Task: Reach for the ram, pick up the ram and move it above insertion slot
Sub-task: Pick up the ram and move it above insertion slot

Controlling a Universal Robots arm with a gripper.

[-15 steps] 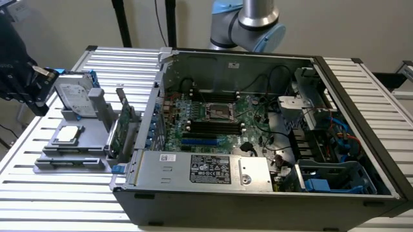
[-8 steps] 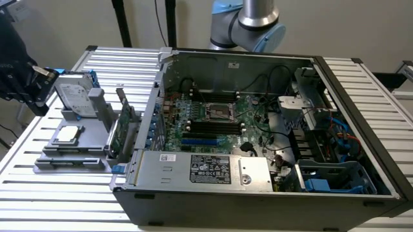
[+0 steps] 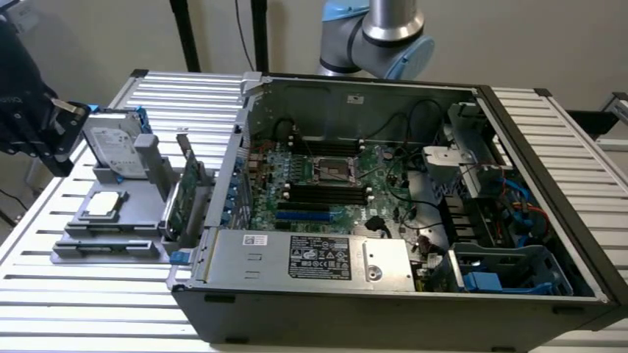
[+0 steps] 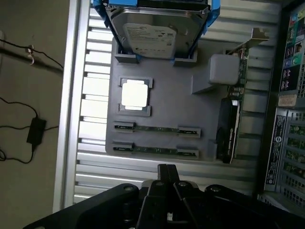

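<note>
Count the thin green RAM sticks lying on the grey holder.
2. One RAM stick lies beside the square chip; the other lies parallel, nearer the gripper. None seem hidden.

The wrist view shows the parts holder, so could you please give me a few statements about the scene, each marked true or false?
1. The tool is shut and empty. True.
2. The drive sits inside the case. False: it stands in the holder, outside the case.
3. The CPU lies in the holder between the drive and the rams. True.
4. A ram hangs over the case. False: both rams lie in the holder.
</note>
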